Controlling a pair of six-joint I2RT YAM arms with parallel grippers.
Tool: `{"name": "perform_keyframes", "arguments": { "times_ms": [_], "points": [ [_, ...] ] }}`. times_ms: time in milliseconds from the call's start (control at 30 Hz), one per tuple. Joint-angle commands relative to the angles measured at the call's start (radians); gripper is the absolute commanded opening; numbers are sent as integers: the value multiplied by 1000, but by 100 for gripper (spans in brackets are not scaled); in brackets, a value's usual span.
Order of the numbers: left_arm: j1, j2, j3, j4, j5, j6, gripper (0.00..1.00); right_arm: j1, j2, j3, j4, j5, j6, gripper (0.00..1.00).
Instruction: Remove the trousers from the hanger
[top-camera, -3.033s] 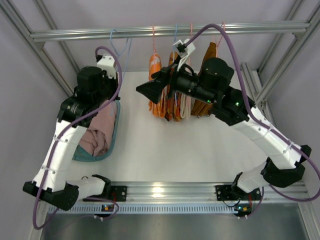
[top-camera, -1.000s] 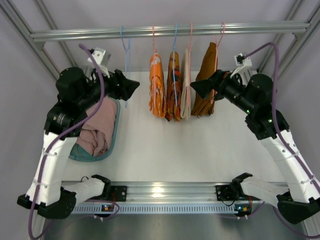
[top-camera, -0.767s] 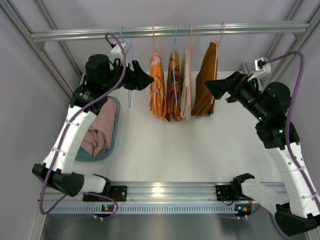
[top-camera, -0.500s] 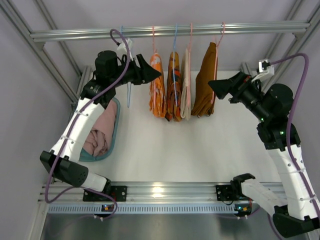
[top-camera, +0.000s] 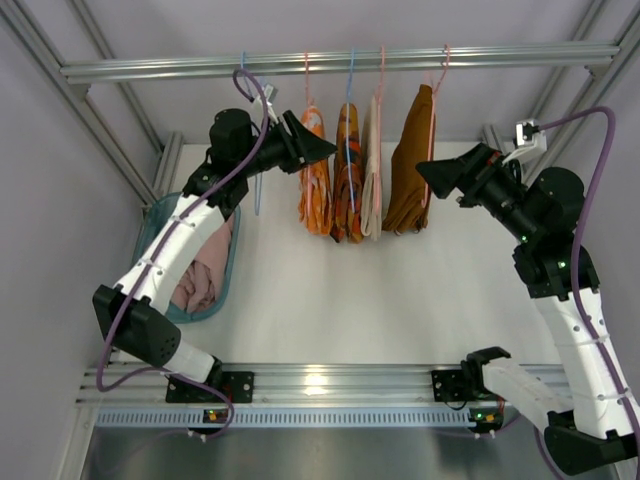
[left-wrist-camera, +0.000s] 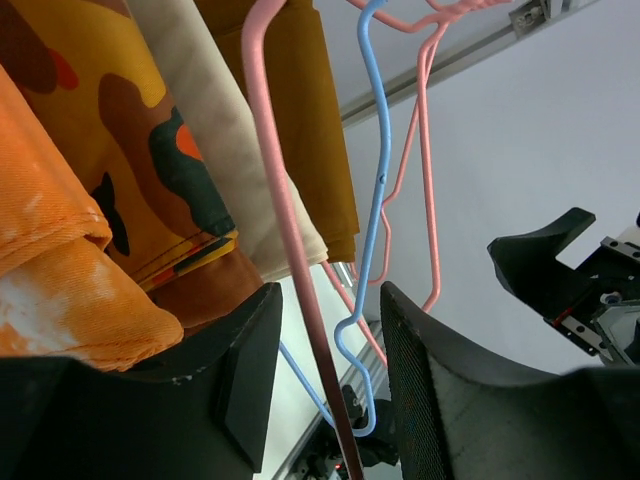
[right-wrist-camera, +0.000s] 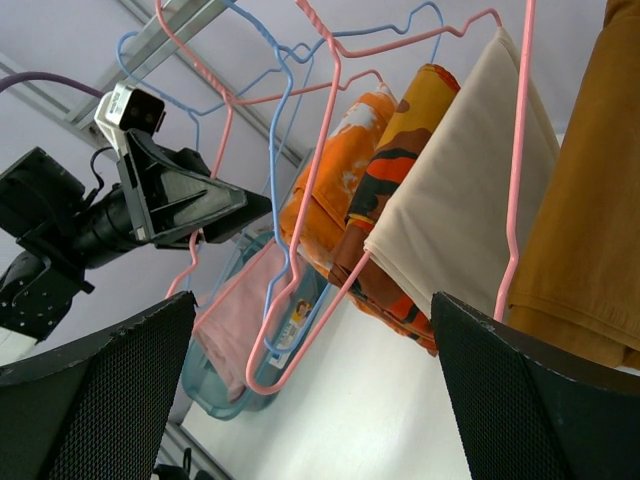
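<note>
The orange trousers with white patches hang folded over a pink hanger on the rail, leftmost of the hung garments. In the left wrist view they fill the left edge. My left gripper is open right beside them, with the pink hanger's wire running between its jaws, untouched as far as I can tell. The pale pink trousers lie in the teal basket. My right gripper is open and empty, right of the brown garment; its fingers stand wide apart.
A patterned orange garment, a cream one and the brown one hang to the right on the rail. An empty blue hanger hangs left of the trousers. Frame posts stand at both sides.
My left arm has swung right from beside the empty blue hanger to the orange trousers' hanger. My right arm drew back to the right of the garments and now holds still.
</note>
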Motion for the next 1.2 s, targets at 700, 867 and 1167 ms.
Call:
{"name": "perform_keyframes", "arguments": {
  "times_ms": [700,867,1167],
  "points": [
    [21,-72,61,158,57,-104,0,-19,-2,-13,134,-122,41,100],
    [20,-80,119,132,10,-54,0,-17,6,-25,182,-173,64,100],
    [20,-103,228,116,-44,31,0,-19,29,-44,231,-213,96,100]
  ]
}}
